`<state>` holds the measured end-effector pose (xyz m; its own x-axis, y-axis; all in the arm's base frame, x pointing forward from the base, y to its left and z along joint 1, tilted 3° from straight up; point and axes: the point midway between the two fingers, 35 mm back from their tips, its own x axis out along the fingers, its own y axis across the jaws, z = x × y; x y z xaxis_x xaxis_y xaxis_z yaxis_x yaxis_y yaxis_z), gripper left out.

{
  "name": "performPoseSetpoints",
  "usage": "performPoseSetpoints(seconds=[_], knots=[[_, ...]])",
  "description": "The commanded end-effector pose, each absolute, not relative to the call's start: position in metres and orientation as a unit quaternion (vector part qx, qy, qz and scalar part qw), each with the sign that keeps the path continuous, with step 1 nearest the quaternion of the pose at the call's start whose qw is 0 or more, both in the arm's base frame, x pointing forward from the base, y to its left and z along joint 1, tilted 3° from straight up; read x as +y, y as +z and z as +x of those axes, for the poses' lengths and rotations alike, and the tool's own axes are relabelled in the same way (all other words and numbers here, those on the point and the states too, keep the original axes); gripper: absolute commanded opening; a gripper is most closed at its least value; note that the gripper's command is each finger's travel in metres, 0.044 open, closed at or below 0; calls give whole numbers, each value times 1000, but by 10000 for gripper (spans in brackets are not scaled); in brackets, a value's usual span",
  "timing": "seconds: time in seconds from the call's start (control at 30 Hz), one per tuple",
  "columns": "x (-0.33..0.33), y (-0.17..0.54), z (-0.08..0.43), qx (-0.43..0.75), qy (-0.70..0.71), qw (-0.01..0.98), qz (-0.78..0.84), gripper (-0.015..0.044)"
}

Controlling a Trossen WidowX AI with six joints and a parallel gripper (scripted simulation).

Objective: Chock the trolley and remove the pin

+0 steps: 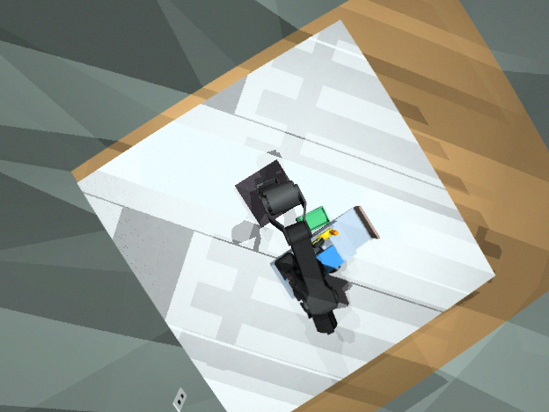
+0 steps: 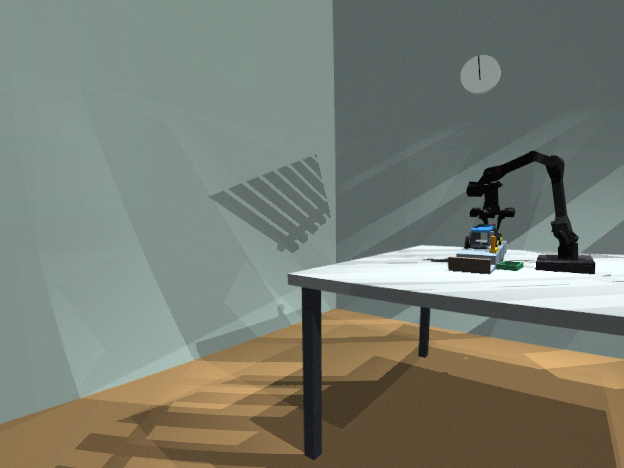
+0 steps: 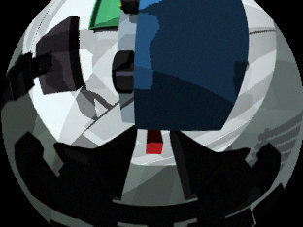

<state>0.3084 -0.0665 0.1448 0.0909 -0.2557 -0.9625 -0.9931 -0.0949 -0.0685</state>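
I can't read any text, label, brand, number or sign from where I sit — not in any of my views.
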Motion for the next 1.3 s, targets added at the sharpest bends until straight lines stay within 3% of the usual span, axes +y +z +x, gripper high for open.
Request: performPoseSetpoints(seconds=[0.0, 0.1, 0.27, 0.57, 1.27], knots=[[-68, 138, 308, 518, 432, 426, -603, 190], [-69, 136, 308, 518, 432, 426, -603, 190], [-68, 140, 308, 519, 431, 428, -601, 59], [-68, 140, 308, 519, 431, 428, -602, 0], [-66, 153, 306, 518, 432, 426, -602, 0]])
